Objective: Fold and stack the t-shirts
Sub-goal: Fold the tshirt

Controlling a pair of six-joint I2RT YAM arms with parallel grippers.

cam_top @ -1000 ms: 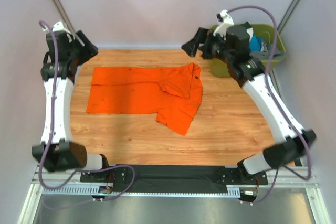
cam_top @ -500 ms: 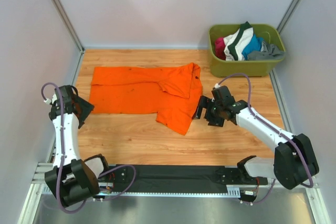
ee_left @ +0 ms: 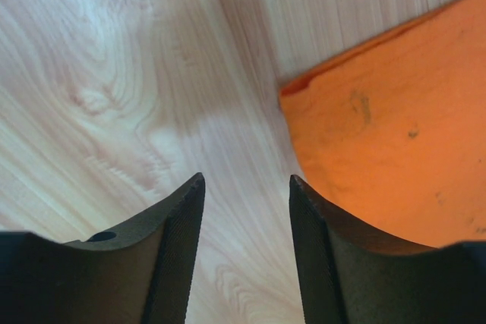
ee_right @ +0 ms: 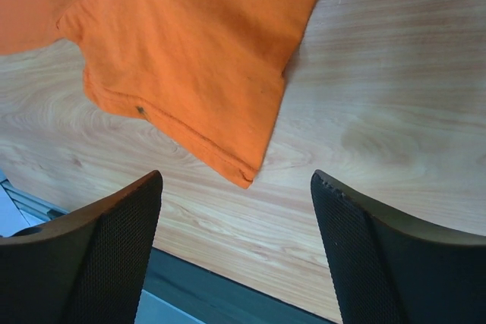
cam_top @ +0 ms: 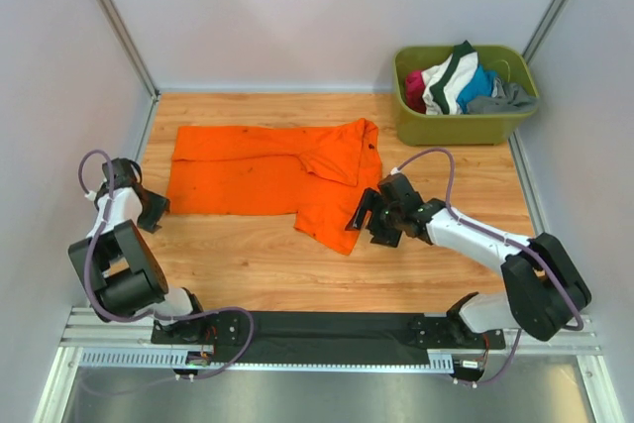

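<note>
Orange t-shirt (cam_top: 267,170), just one, lies on the table (cam_top: 446,245); one olive-green tub (cam_top: 466,128) holds more clothes (cam_top: 458,84); left gripper (cam_top: 156,208) and right gripper (cam_top: 358,221) both stand open, empty

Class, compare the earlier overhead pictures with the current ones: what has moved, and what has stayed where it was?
Both came down from high at the far corners toward the near side: the left claw now sits low by the near-left corner of the orange t-shirt, and the right claw is over its nearest tip. Both are open; nothing was taken hold of. The t-shirt on the table and the green tub have not moved.
</note>
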